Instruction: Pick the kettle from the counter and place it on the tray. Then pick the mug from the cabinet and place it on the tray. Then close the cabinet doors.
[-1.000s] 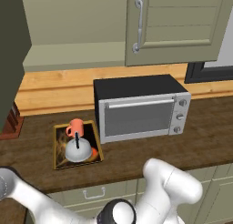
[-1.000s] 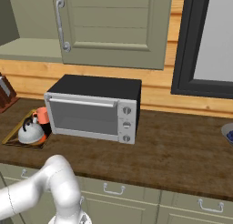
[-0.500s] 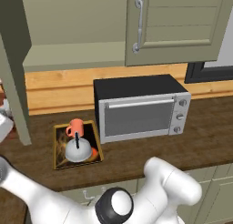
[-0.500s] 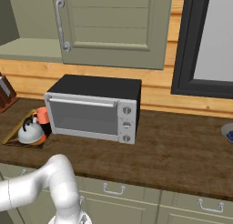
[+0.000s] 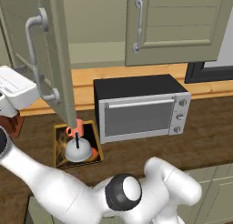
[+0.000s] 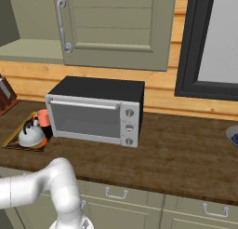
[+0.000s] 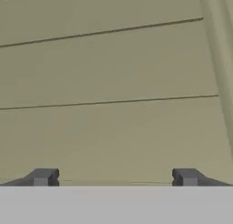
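The kettle and the salmon mug both sit on the tray, on the counter left of the microwave. The left cabinet door stands partly swung in, edge-on, with its curved handle facing my white hand. My gripper is open, its fingertips right up against the door's green panel with nothing between them. The right cabinet door is shut. The cabinet shelf is bare.
A black and silver microwave stands on the counter beside the tray. A knife block is at the far left and a bowl at the far right. Drawer fronts run below the counter edge.
The left cabinet door has swung rightward toward the cabinet opening, and my hand has followed it in from the left. Kettle, mug and tray have not moved.
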### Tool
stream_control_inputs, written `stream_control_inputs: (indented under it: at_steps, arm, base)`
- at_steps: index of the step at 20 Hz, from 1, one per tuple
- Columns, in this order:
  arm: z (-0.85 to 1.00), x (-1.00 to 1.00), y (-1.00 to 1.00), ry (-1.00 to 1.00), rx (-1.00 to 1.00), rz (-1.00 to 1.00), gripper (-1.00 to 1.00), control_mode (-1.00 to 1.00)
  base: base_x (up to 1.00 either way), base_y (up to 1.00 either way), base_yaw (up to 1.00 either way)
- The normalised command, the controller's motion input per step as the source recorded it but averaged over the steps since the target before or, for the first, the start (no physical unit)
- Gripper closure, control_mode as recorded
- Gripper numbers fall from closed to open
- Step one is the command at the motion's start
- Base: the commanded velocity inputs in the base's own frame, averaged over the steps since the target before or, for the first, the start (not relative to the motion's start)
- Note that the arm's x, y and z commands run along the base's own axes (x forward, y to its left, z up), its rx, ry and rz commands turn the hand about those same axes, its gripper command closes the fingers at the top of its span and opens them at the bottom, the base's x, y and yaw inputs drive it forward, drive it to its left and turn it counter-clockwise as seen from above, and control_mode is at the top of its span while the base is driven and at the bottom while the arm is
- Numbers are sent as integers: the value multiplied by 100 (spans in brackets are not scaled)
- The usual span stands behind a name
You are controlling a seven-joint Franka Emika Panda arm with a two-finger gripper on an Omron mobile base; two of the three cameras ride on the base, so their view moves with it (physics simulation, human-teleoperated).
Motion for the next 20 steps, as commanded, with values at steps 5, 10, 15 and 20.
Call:
stream_control_inputs:
  at_steps: [5, 10, 15, 20]
  arm:
    - [21, 64, -76, 16, 21, 1, -100, -100]
    - [6, 83, -70, 12, 20, 1, -100, -100]
    - [0, 84, -72, 5, 19, 3, -100, -100]
    - [0, 83, -70, 0, 17, 8, -100, -100]
  base:
    - [0, 0, 0]
    - [0, 0, 0]
    - [0, 0, 0]
    - [0, 0, 0]
